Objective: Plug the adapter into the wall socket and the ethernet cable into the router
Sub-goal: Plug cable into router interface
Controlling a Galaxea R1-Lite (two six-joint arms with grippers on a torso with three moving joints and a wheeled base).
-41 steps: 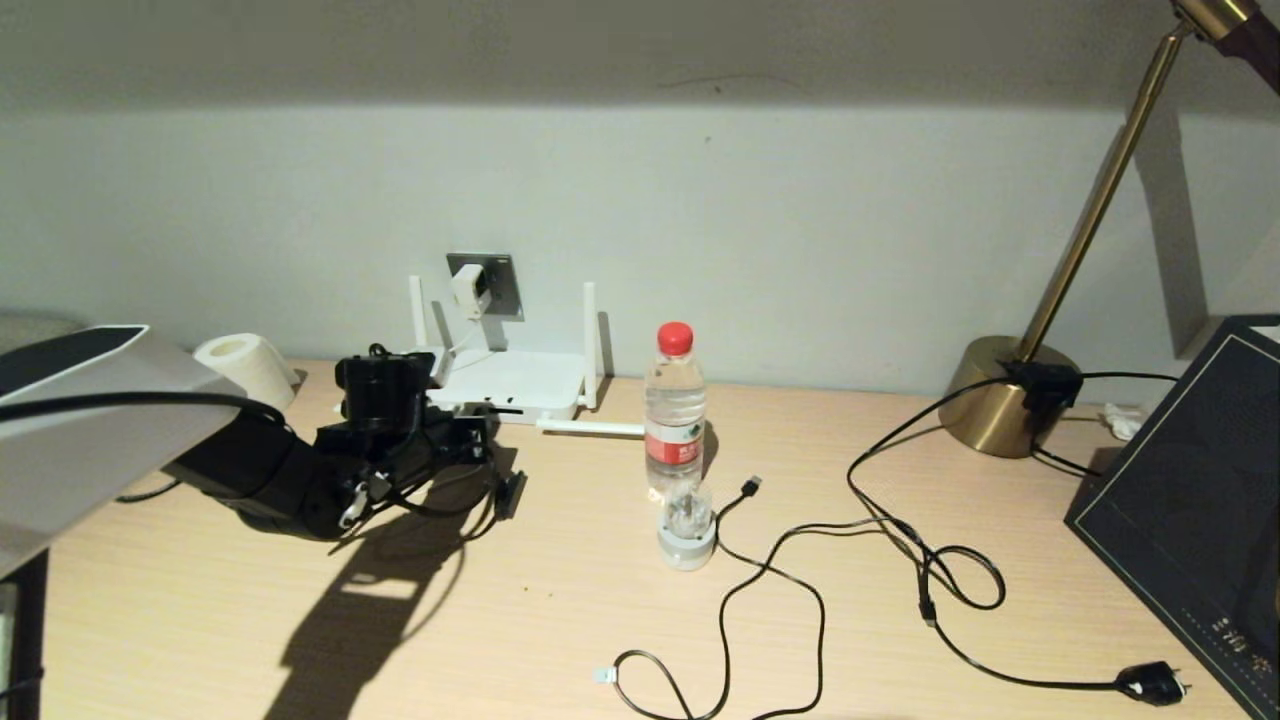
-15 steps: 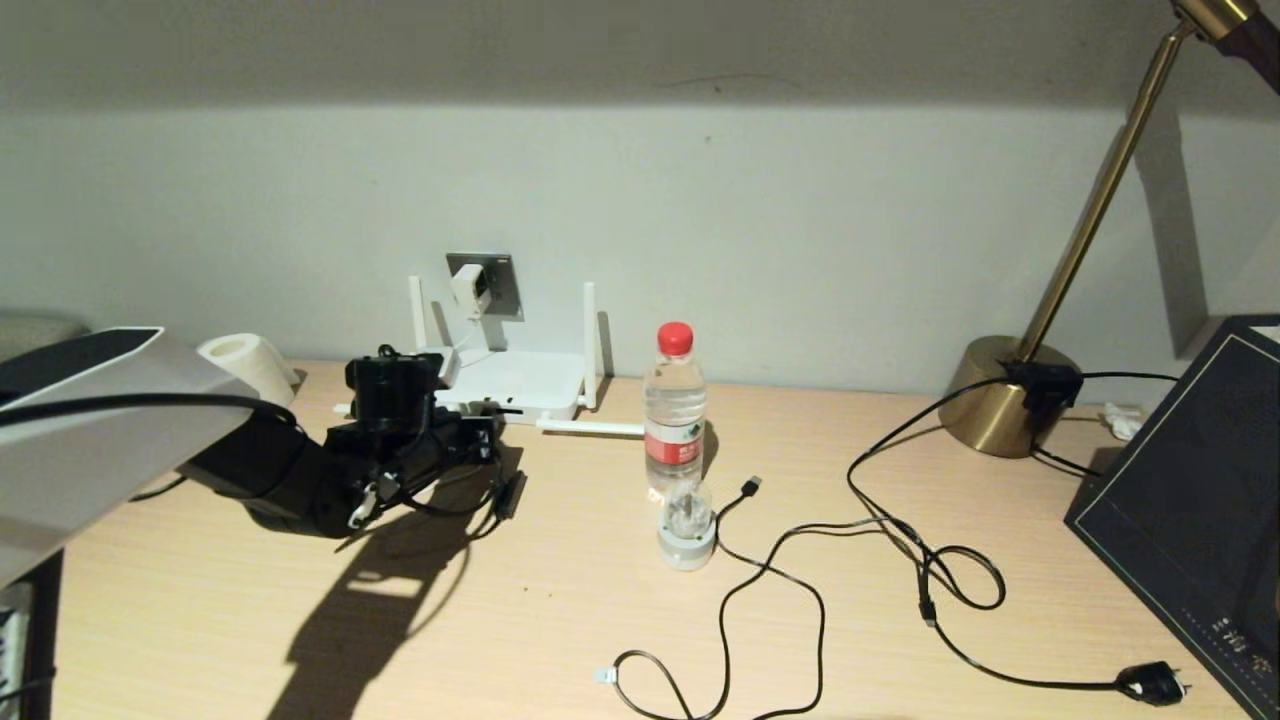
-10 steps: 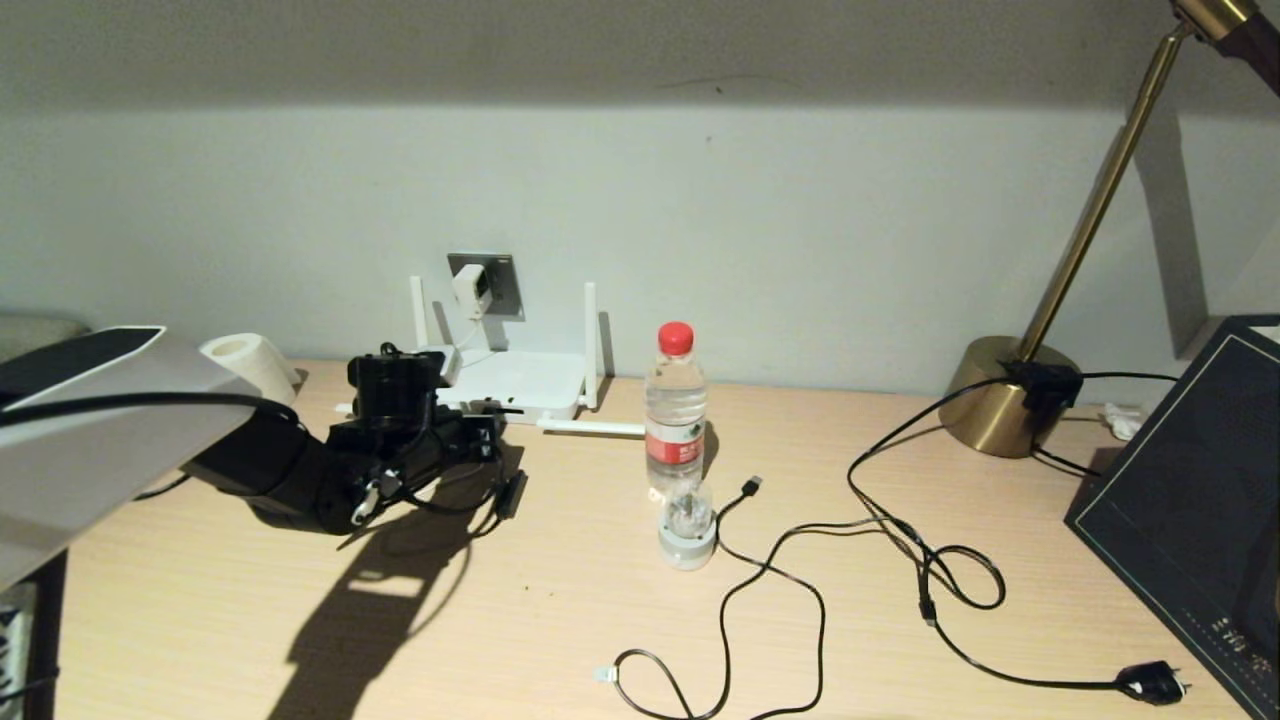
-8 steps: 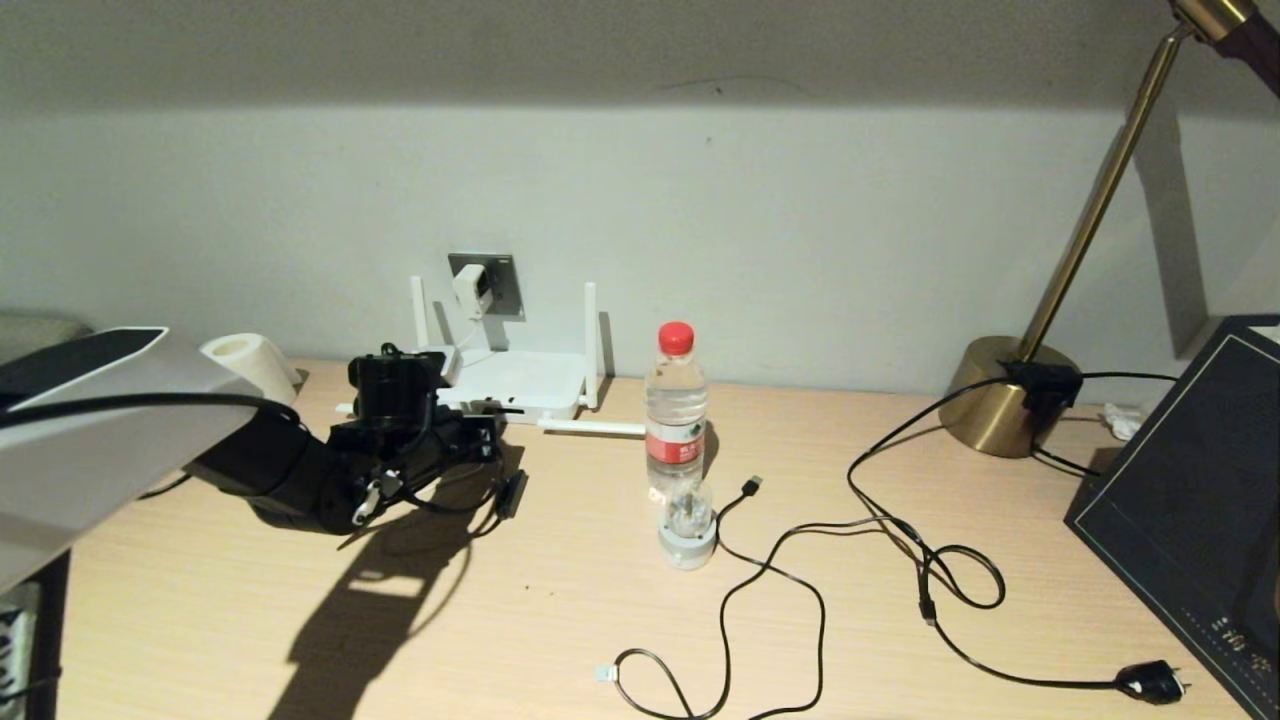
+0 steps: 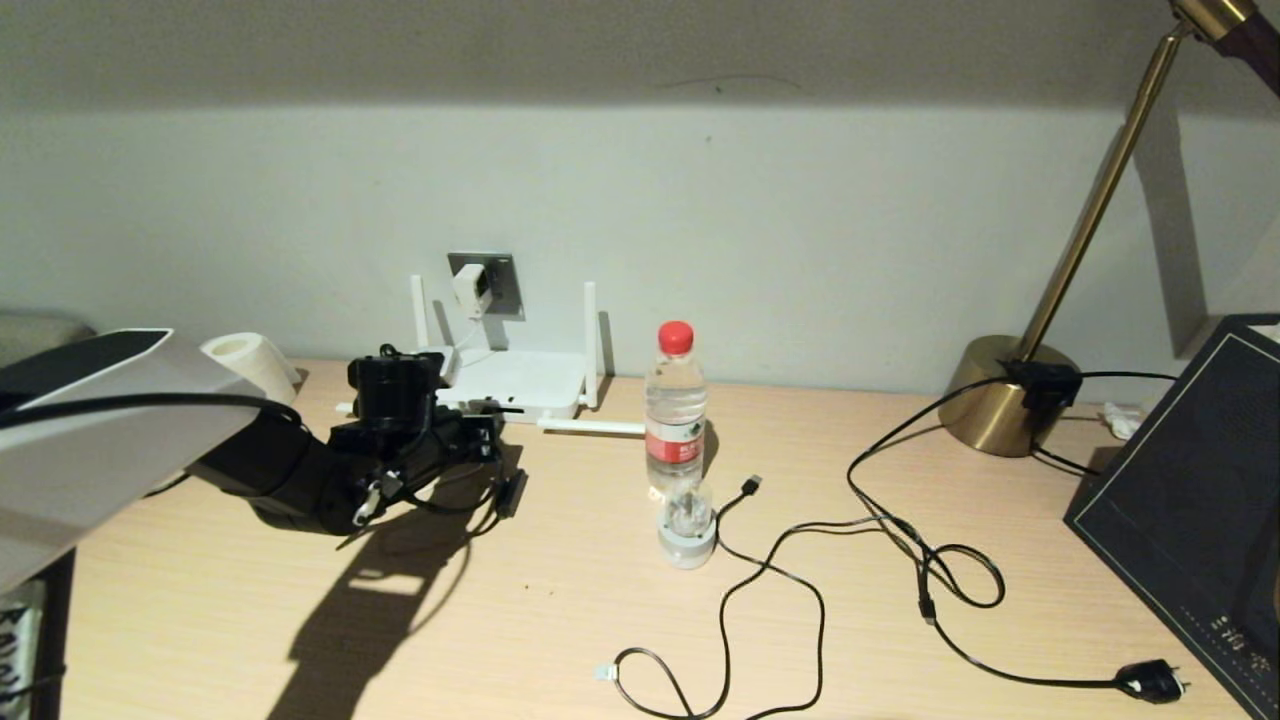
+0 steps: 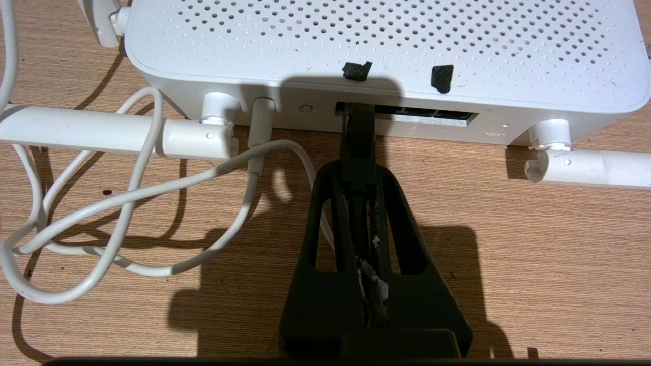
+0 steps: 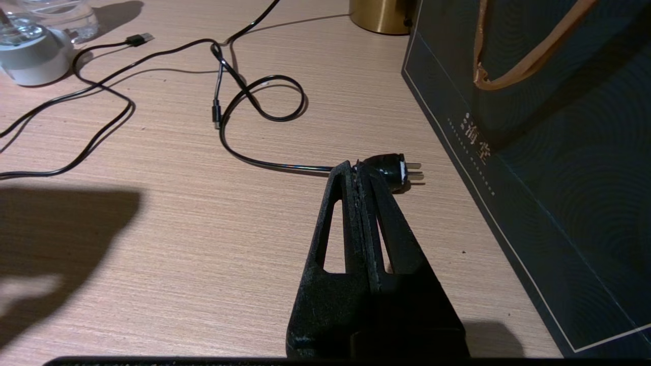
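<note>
The white router [image 5: 520,380] lies flat against the wall with its antennas, two upright and two lying on the table. Above it the white adapter [image 5: 467,285] sits in the grey wall socket [image 5: 503,288], its white cord [image 6: 127,203] coiled beside the router [image 6: 407,46]. My left gripper [image 5: 483,437] is low at the router's port edge. It [image 6: 358,175] is shut on the ethernet cable [image 6: 357,129], whose black boot reaches into a port. My right gripper [image 7: 356,170] is shut on nothing, above the table by the black plug [image 7: 389,170].
A water bottle [image 5: 675,410] and a small glass-topped white object [image 5: 687,530] stand mid-table. Black cables [image 5: 900,540] with a USB tip [image 5: 752,486] sprawl to the right. A brass lamp base [image 5: 1000,405], a dark bag [image 5: 1190,500] and a paper roll [image 5: 245,365] stand around.
My left gripper has crept forward to the router's port edge since the earliest frame. Over the last second it has barely shifted. Nothing else has moved.
</note>
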